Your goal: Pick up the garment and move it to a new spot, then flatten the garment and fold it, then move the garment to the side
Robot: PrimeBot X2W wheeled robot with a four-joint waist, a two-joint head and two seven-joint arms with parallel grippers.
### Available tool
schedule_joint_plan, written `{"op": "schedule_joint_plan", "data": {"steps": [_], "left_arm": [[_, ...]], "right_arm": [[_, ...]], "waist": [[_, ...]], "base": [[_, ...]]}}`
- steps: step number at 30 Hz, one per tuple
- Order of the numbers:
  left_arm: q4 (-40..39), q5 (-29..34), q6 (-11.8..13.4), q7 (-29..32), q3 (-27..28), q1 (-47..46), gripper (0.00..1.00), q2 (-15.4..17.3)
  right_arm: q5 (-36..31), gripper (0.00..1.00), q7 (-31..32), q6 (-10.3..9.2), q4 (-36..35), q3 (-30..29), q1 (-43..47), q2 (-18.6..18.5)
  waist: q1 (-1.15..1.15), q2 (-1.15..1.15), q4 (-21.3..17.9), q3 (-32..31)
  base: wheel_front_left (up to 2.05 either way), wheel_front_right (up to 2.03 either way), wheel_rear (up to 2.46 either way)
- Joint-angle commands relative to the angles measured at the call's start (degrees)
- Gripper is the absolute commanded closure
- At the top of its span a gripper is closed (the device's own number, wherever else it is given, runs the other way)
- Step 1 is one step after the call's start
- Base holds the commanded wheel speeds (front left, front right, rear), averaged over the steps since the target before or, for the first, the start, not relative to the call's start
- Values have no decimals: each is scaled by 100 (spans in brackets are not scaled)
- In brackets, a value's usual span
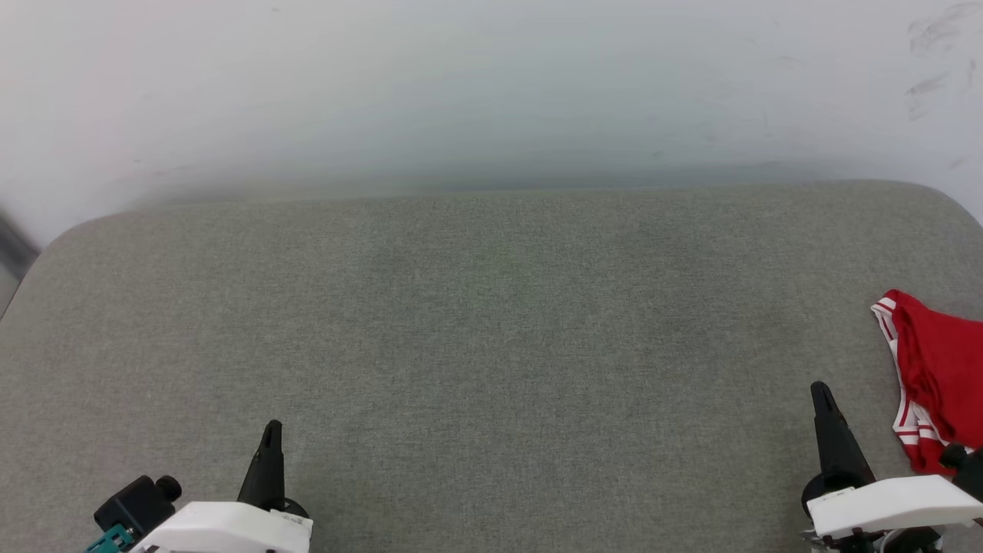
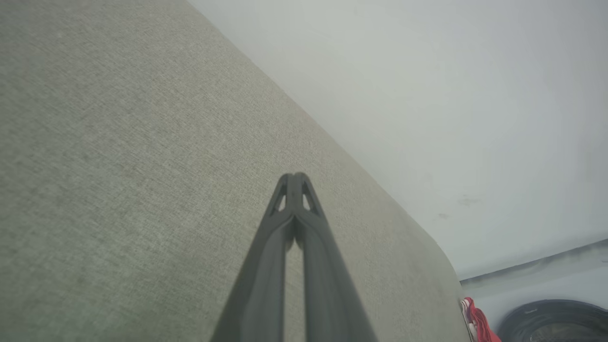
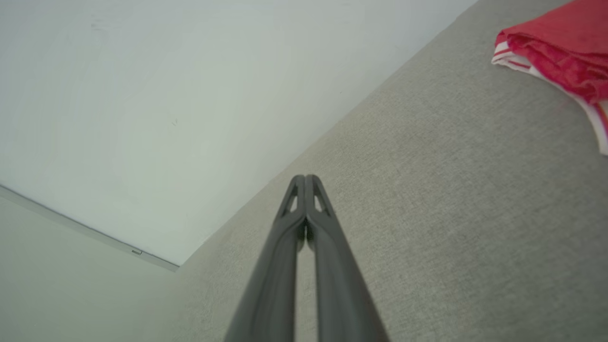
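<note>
We held our left pincer [image 1: 272, 432] and right pincer [image 1: 821, 393] pressed fully closed and empty, both above the near edge of the grey fabric surface [image 1: 491, 322]. The garment [image 1: 941, 361], red with red-and-white striped trim, lay bunched at the surface's right edge, with neither pincer touching it.

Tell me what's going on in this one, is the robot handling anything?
Nothing is being handled at this moment. The left gripper and right gripper are both shut and empty, held low over the grey fabric surface. The garment, red with white-striped trim, lies in a layered heap at the surface's right edge, beside the right gripper but not touching it. Whether it is folded neatly cannot be told.
</note>
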Motion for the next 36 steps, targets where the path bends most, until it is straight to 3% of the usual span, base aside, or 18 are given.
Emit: {"op": "schedule_joint_plan", "data": {"steps": [1,36], "left_arm": [[-35,-202,-36,56,44,-178,100,7],[186,-2393,-228,602,221,-516,100,8]], "right_arm": [[222,100,41,-1,-37,-22,-201,3],[2370,100,594,-2,170,-156,-424,39]], "waist": [[0,0,0,0],[0,0,2,8]], "base": [[0,0,0],[0,0,0]]}}
